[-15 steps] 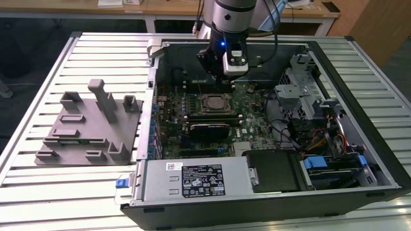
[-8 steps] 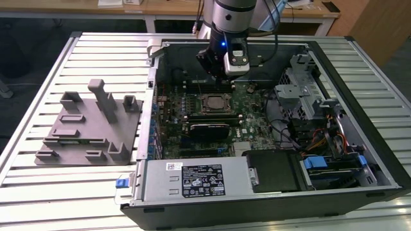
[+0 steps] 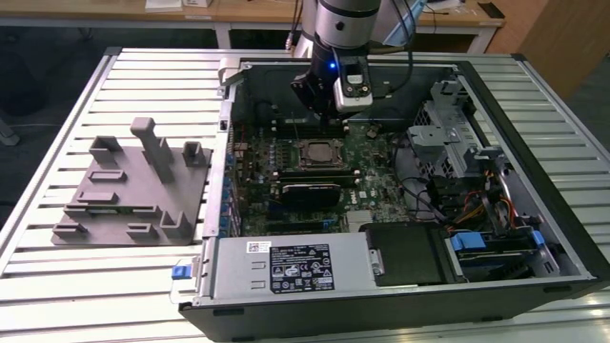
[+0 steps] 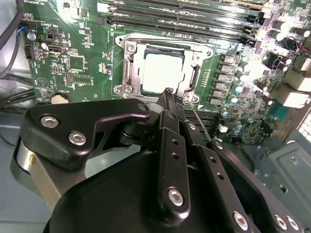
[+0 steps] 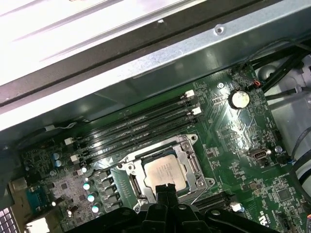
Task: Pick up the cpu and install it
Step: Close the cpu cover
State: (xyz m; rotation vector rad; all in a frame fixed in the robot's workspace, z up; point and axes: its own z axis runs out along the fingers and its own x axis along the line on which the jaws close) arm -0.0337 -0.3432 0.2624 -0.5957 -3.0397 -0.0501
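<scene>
Case (image 3: 401, 311) on my table (image 3: 143, 78), fixture block (image 3: 124, 214) alongside
I see the cpu (image 3: 316, 153) in the socket (image 4: 129, 73) on the motherboard (image 3: 372, 179) inside the case, my gripper (image 4: 170, 93) above it; the fixture block lies on the table, at the exterior view's left of the case

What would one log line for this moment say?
cpu: seated in socket | gripper: shut, empty, hovering near cpu

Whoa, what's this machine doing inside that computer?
A robot arm is reaching into an open computer case. Its gripper hangs just above the socket on the motherboard, fingers drawn together and holding nothing. The cpu lies flat inside that socket, so it looks already placed.
</scene>
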